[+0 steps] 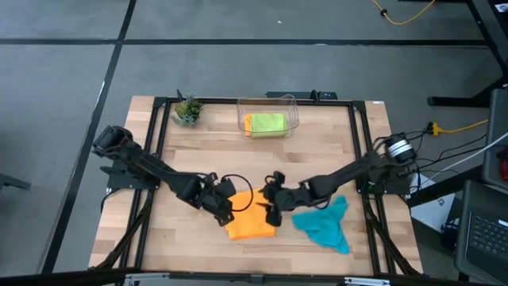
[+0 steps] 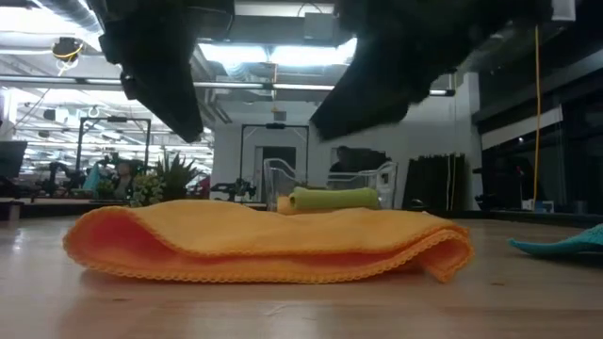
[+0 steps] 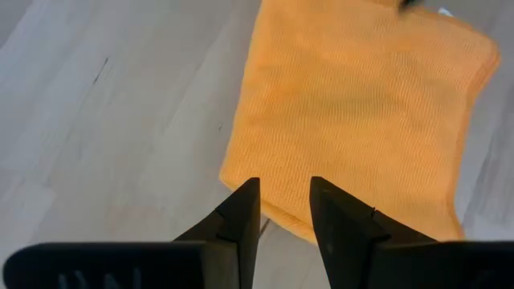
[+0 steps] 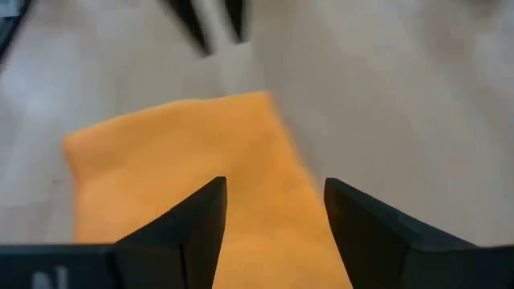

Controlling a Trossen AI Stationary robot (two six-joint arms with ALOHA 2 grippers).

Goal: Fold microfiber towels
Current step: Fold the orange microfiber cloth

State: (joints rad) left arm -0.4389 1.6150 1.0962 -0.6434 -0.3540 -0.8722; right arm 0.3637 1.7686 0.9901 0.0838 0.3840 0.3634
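At the near-centre of the pale wooden table (image 1: pixel 198 159), the folded orange microfiber towel (image 1: pixel 251 222) lay doubled over, its fold rounded and puffy, its stitched edges stacked loosely. I took that towel as my landmark.

My left gripper (image 1: pixel 225 208) hung over the towel's left edge, fingers a narrow gap apart, pinching nothing; the wrist view showed bare cloth and wood between them. My right gripper (image 1: pixel 273 208) hung over the towel's right, far edge, fingers spread wider, also empty.

Right of the orange towel, not touching it, the crumpled teal-blue microfiber towel (image 1: pixel 324 222) lay unfolded. Well beyond the orange towel, toward the far edge, the clear plastic bin (image 1: pixel 268 116) held a folded lime-green microfiber towel (image 1: pixel 265 124). Left of the bin stood the small green potted plant (image 1: pixel 187 110).

Risks as I judged them:
- Fold was soft, not pressed. If I lifted by one layer only, the upper half could peel back and open.
- My two grippers sat near each other over the same cloth; a careless descent could knock fingers together.
- Pinching too near the corner could let the cloth slip out on the carry.
- A sideways drag across the wood could skew the stacked edges.
- Reaching right for the teal towel, my right arm could brush the orange one.
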